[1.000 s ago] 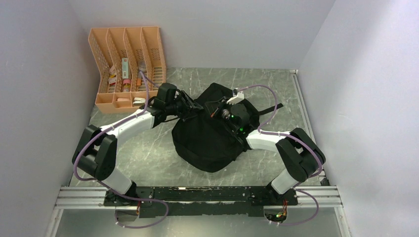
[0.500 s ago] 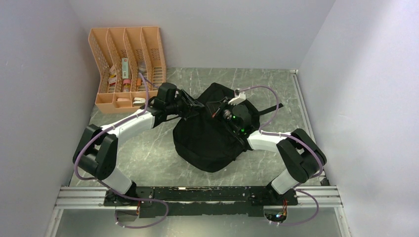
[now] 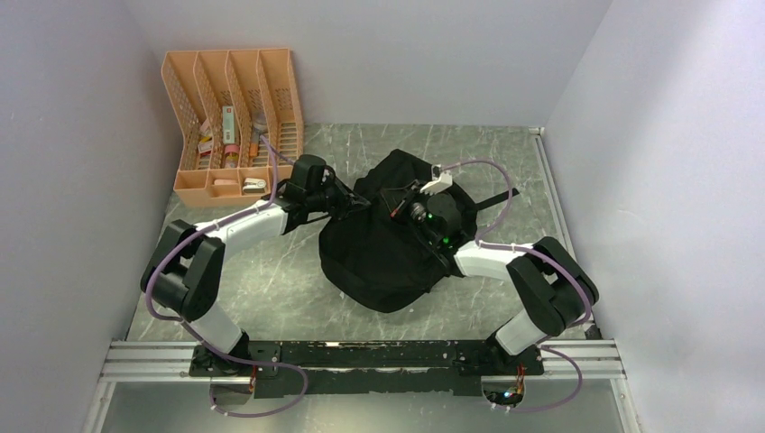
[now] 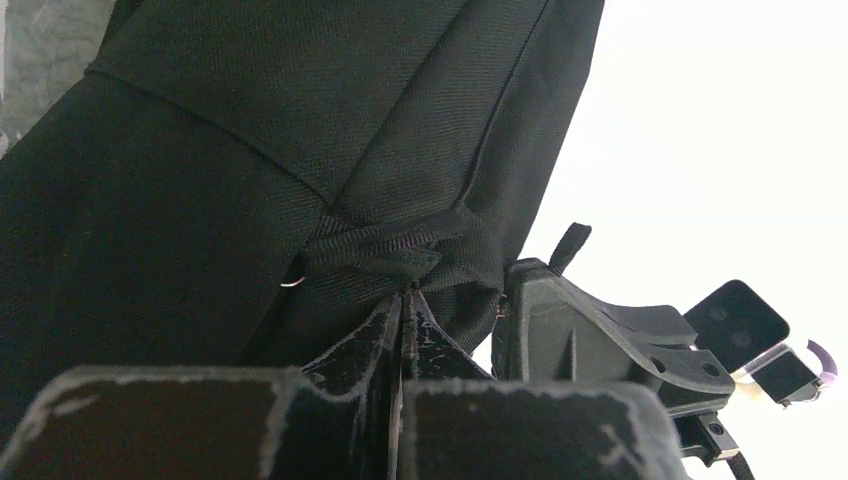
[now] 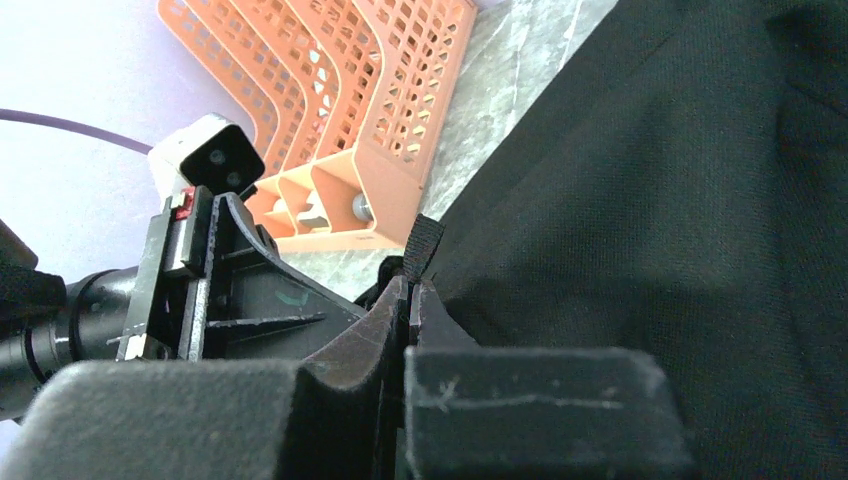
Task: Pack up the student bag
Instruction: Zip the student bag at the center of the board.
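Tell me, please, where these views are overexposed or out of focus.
Left wrist: the background right of the student bag is blown out to white, the left hand soft up close. Right wrist: the right hand blurs near the lens. Top external: even light, sharp, the bag nearly featureless black.

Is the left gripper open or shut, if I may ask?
Shut: the left gripper pinches a webbing tab on the student bag, fingers together.

No legible text or labels
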You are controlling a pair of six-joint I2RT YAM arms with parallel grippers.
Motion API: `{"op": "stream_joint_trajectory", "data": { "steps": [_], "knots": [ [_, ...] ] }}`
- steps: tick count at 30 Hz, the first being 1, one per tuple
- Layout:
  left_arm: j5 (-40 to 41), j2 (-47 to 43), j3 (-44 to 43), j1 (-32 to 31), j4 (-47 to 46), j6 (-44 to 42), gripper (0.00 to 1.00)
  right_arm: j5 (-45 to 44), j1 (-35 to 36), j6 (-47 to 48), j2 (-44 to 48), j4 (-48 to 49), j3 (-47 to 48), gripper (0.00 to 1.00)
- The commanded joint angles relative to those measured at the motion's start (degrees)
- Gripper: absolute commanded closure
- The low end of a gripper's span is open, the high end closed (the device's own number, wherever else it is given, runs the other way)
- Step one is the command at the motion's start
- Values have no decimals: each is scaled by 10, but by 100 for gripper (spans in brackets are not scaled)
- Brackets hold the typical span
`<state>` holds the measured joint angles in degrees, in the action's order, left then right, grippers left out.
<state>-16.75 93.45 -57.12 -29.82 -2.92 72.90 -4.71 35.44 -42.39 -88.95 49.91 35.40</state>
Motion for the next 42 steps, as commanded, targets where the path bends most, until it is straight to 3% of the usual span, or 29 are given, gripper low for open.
{"op": "stream_joint_trajectory", "data": {
  "steps": [1, 5, 13, 18, 21, 26, 32, 39, 41, 42],
  "knots": [
    [1, -5, 5, -3, -74, -13, 95, -1, 6, 4, 31, -5, -19, 100],
    [20, -16, 25, 6, -74, -22, 95, -29, 6, 26, 55, -66, -19, 100],
    [25, -31, 40, 34, -50, -47, 95, -43, 6, 53, 106, -99, -47, 100],
    [-26, -40, 22, 36, -75, -155, 95, -27, 6, 64, 114, -95, -49, 100],
    [-30, -57, -12, 37, -18, -243, 94, -18, 7, 66, 114, -98, -43, 100],
    [-16, -113, -14, 37, -6, -365, 76, -8, 6, 65, 127, -110, -49, 100],
    [-55, -120, -39, 36, 6, -542, 63, 0, 6, 68, 145, -112, -55, 100],
    [-138, -175, 72, 36, -166, -754, 43, 18, 6, 78, 149, -123, -45, 100],
    [-178, -173, 76, 36, -166, -823, 24, 21, 6, 78, 151, -126, -45, 100],
    [-192, -169, 73, 36, -157, -861, 19, 23, 6, 79, 151, -126, -45, 100]
  ]
}}
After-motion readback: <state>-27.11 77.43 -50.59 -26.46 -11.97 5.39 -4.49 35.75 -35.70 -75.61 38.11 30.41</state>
